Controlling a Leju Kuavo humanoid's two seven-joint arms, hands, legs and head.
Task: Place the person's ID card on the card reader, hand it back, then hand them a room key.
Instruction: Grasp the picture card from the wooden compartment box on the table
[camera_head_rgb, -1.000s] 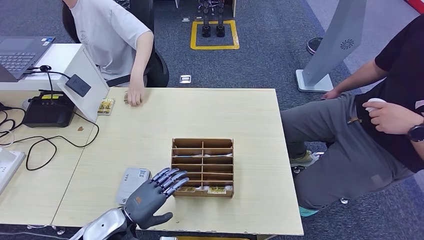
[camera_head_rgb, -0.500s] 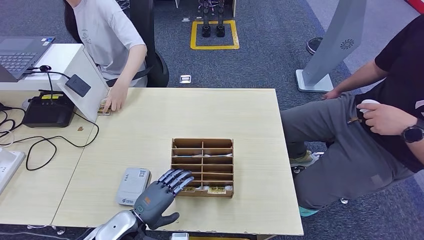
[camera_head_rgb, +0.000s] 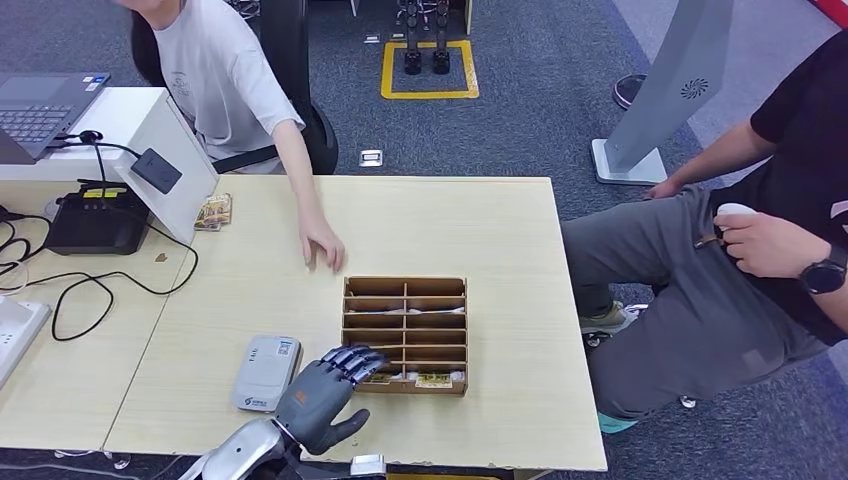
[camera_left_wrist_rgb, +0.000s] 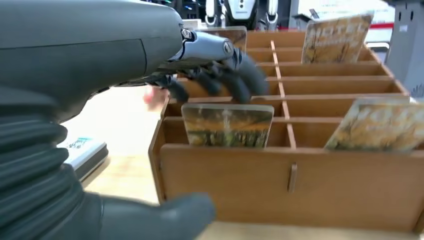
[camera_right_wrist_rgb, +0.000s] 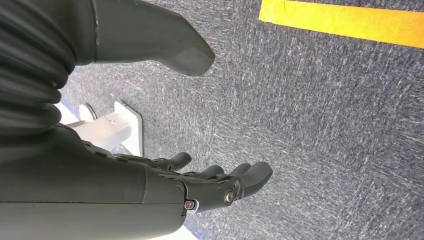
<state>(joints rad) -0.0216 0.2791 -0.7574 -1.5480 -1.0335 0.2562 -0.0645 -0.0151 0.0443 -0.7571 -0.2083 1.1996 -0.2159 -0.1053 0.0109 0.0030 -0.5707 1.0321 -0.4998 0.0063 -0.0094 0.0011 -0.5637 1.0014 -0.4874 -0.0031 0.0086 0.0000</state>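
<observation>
Head view: left hand, fingers spread and holding nothing, reaches over the near-left corner of the brown wooden compartment tray at the light wooden table's near edge; grey card reader just beside it.

Left wrist view: fingertips above the upright patterned room key card in the nearest row. Key-fetching step, I judge; next needs a pinch on that card.

Right wrist view: right hand hangs over carpet, loosely spread, holding nothing.
</observation>
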